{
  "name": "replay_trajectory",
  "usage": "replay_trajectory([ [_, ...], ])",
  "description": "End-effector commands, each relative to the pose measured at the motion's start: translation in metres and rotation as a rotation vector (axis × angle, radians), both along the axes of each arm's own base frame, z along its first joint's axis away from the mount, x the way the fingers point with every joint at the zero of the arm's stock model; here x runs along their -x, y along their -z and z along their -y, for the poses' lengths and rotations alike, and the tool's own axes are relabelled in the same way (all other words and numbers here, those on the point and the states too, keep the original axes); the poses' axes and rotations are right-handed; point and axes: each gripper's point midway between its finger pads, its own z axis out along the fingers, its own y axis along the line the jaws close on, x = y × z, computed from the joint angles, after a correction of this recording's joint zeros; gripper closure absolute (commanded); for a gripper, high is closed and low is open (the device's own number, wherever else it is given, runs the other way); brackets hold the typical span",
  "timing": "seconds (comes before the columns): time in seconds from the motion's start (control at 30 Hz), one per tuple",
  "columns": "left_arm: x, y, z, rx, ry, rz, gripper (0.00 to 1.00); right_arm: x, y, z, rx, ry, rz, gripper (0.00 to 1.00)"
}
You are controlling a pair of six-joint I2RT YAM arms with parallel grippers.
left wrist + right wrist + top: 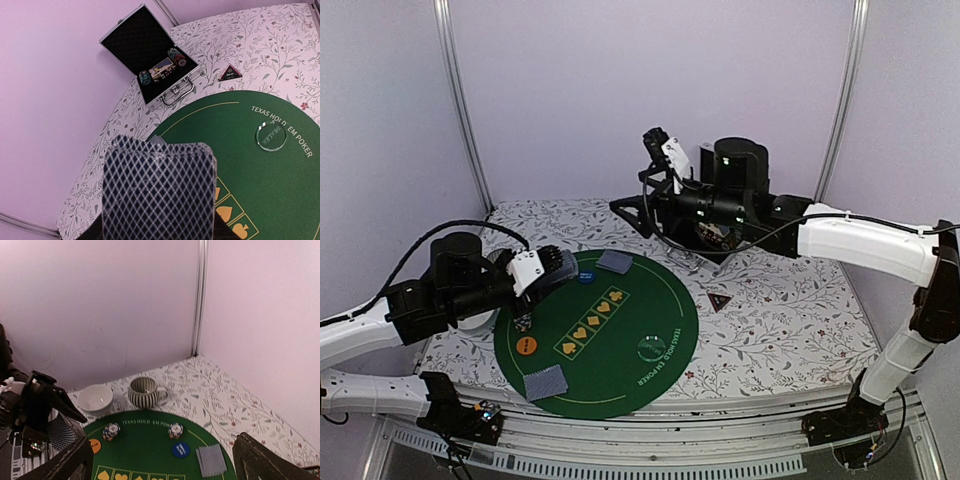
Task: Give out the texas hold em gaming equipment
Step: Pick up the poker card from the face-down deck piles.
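Playing cards (157, 190) in left claw (558, 270) — white bowl (95, 399), striped cup (144, 391) beside green mat (145, 440)

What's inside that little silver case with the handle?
The open case holds a reddish chip stack, a bluish chip stack and a flat printed pack between them. Whatever lies underneath those is covered.

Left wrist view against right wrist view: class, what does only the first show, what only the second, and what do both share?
Only left wrist: the open metal case, the dark triangle, the clear dealer disc. Only right wrist: the white bowl, the striped cup, two chip stacks on the green mat, the orange disc, the blue disc, a card pile. Both: the green mat and the deck of cards.
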Motion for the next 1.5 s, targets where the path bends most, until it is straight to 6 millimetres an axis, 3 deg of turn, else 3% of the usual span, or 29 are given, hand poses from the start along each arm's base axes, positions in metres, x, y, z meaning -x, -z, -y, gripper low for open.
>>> replay_trajectory([
  [0.0,0.005,-0.005,0.005,0.029,0.03,0.017,0.57,0.047,-0.046,0.013,-0.239,-0.218,0.206,0.01],
  [0.07,0.005,-0.005,0.005,0.027,0.032,0.016,0.57,0.049,-0.037,0.005,-0.228,-0.26,0.125,0.01],
  [0.3,0.006,-0.004,0.006,0.027,0.037,0.014,0.57,0.041,0.028,-0.049,-0.11,-0.348,-0.274,0.01],
  [0.47,0.006,-0.004,0.005,0.025,0.035,0.014,0.57,0.052,0.057,-0.08,-0.025,-0.411,-0.327,0.01],
  [0.7,0.006,-0.003,0.005,0.024,0.033,0.014,0.57,0.055,0.082,-0.096,0.003,-0.46,-0.388,0.0],
  [0.9,0.006,-0.003,0.006,0.023,0.038,0.011,0.57,0.041,0.102,-0.111,0.048,-0.402,-0.43,0.03],
  [1.1,0.006,-0.004,0.005,0.024,0.034,0.015,0.57,0.034,0.11,-0.108,0.098,-0.344,-0.435,0.07],
  [1.47,0.005,-0.003,0.005,0.021,0.031,0.014,0.57,0.028,0.096,-0.086,0.143,-0.262,-0.364,0.21],
])
